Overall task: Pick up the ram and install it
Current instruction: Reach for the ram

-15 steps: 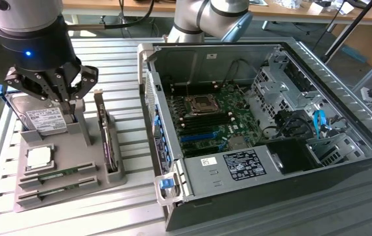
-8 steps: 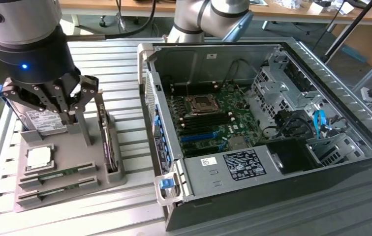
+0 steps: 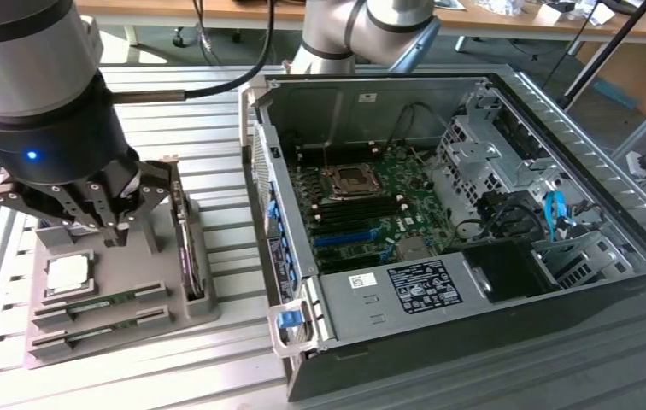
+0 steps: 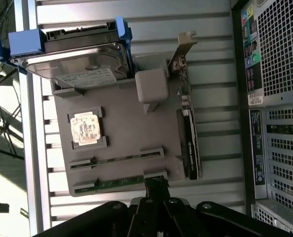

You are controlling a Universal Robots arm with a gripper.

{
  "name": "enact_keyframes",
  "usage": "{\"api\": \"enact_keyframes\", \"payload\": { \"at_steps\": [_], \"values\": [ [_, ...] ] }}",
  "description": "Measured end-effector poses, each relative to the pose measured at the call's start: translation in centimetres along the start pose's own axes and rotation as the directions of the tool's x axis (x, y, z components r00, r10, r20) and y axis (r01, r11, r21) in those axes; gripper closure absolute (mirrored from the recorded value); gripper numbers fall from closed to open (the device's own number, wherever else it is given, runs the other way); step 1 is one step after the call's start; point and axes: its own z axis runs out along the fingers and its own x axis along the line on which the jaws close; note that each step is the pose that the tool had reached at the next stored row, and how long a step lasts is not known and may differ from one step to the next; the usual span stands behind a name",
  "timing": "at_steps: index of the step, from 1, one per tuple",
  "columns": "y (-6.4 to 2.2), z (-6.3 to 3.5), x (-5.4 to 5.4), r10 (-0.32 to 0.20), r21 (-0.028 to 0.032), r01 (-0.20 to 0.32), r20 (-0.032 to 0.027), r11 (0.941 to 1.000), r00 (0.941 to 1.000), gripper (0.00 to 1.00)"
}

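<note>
Ram point(image 3: 104, 301) seemingly in parts holder point(image 3: 135, 265), exterior view's left of computer case point(image 3: 472, 342).

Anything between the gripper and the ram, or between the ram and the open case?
An upright card in the holder, between the ram and the case. The gripper hangs above the holder, the ram lies uncovered in it, and the motherboard in the case is exposed.

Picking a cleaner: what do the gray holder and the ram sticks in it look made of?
Gray holder: likely plastic, matte, uniform gray with blocky ridges. Ram sticks: green circuit board, slightly shiny, standing on edge in their slots.
</note>
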Motion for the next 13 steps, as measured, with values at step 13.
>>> {"api": "enact_keyframes", "payload": {
  "at_steps": [13],
  "values": [
    [-1.64, -0.06, -0.1, 0.000, 0.0000, 0.000, 0.0000, 1.0000, 1.0000, 0.89]
  ]
}}
